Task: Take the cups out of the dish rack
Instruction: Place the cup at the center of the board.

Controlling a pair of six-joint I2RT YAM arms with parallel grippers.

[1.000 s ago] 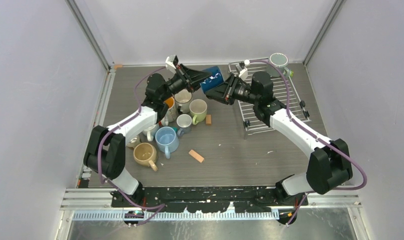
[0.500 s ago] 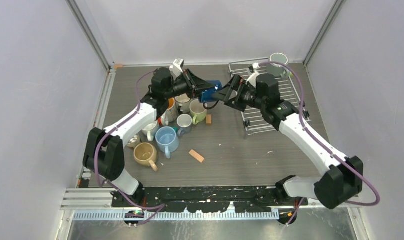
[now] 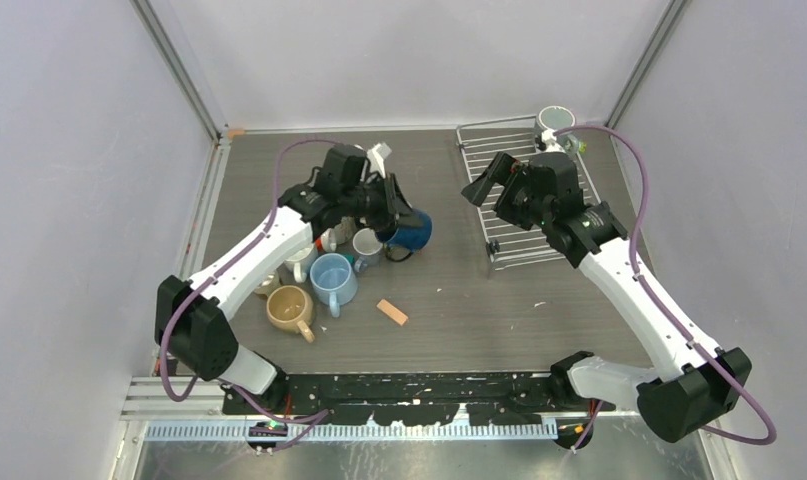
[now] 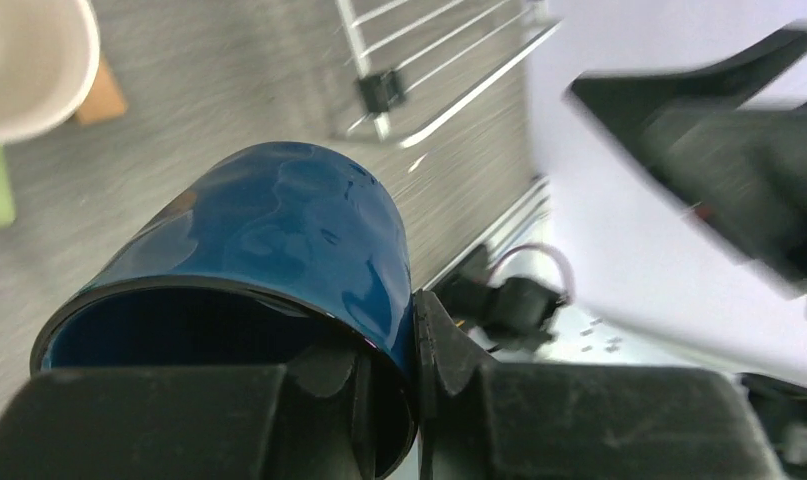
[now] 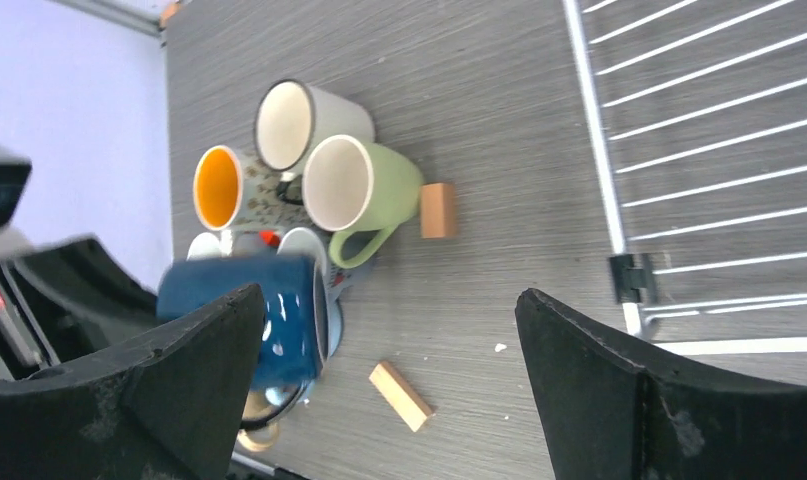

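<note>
Navy cup [image 3: 411,230] hangs tilted from your left claw [image 4: 416,375], which pinches its rim with one finger inside and one outside. It is still well above the right side of the group of cups [image 3: 324,270] standing toward the bench's [image 3: 459,310] left edge. Level it, set it on bare bench clear of the lime cup [image 5: 364,190], and let go only once the base sits flat. Your right claw [image 3: 484,182] is spread wide and empty over the dish rack [image 3: 524,245]. One grey-green cup [image 3: 556,122] waits at the far right corner.
</note>
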